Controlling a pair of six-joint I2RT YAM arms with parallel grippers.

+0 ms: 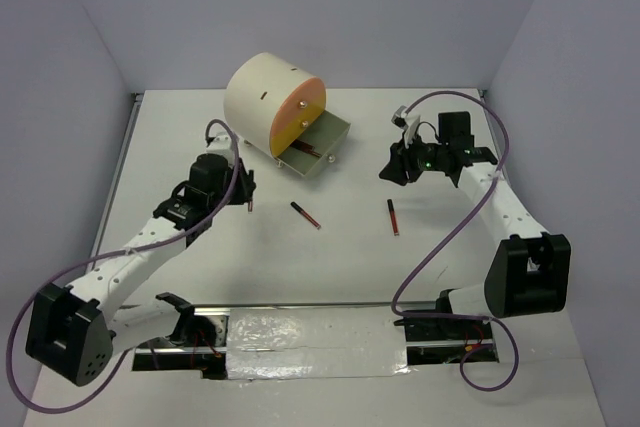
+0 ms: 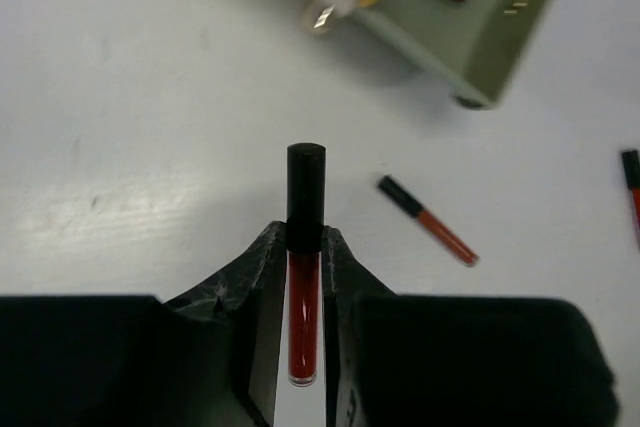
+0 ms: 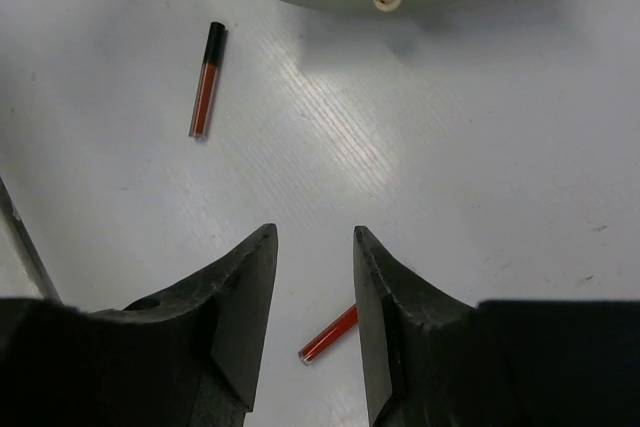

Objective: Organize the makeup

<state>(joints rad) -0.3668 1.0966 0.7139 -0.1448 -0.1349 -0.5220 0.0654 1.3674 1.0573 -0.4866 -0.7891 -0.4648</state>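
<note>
On the white table before the arms, we judge the sorting to be under way but far from finished. The cream chest (image 1: pixel 262 92) sits at the far side with one drawer (image 1: pixel 338 137) pulled open. At least two red sticks lie inside it, so we count those pieces as put away. Two more lie out on the bare table, well apart from each other: a middle stick (image 1: pixel 305 214) and a right-hand stick (image 1: pixel 392 217). We see no brush or packets in these views. The left gripper (image 2: pixel 305 237) is clamped on another stick (image 2: pixel 305 187). Its jaws press the red barrel just below the black cap, and the cap points ahead toward the drawer, which is some way off. We take this piece to be the next one bound for the drawer. The right gripper (image 3: pixel 313 237) holds nothing. Its jaws stand partly apart over the table, and the red end of what we take to be the right-hand stick shows low between them. They do not touch it.
</note>
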